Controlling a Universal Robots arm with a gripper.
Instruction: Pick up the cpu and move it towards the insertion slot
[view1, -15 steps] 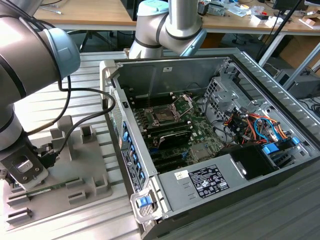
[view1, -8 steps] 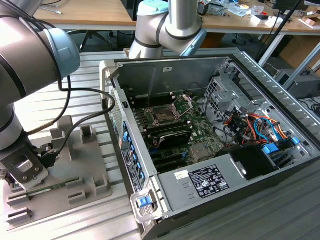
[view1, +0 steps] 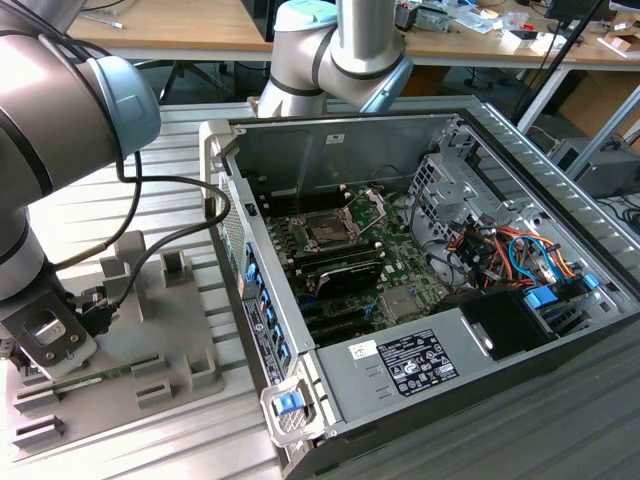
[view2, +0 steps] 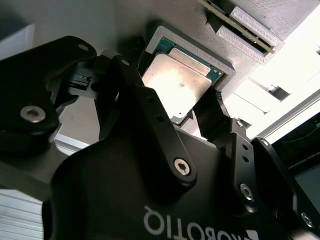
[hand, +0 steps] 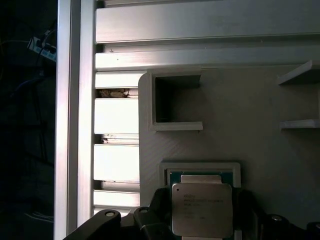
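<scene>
The cpu (hand: 202, 209), a flat square chip with a silvery top on a green board, lies in a raised-rim holder (hand: 200, 166) on the grey fixture plate (view1: 175, 330). My gripper (view2: 172, 95) straddles it in both wrist views, one black finger (view2: 131, 87) beside one side of the chip and the other finger (view2: 209, 111) beside the opposite side, but it is still part open and not yet shut on the cpu. The insertion slot (view1: 328, 232), a dark square socket with its metal bracket (view1: 366, 206) hinged up, sits on the motherboard inside the open computer case, far to the exterior view's right of the gripper.
The case wall (view1: 228, 215) stands between the fixture plate and the motherboard. A green memory stick (view1: 100, 378) lies on the plate near the gripper. Upright grey holders (view1: 172, 265) rise from the plate. Cables and a drive cage (view1: 445, 185) crowd the case's far side.
</scene>
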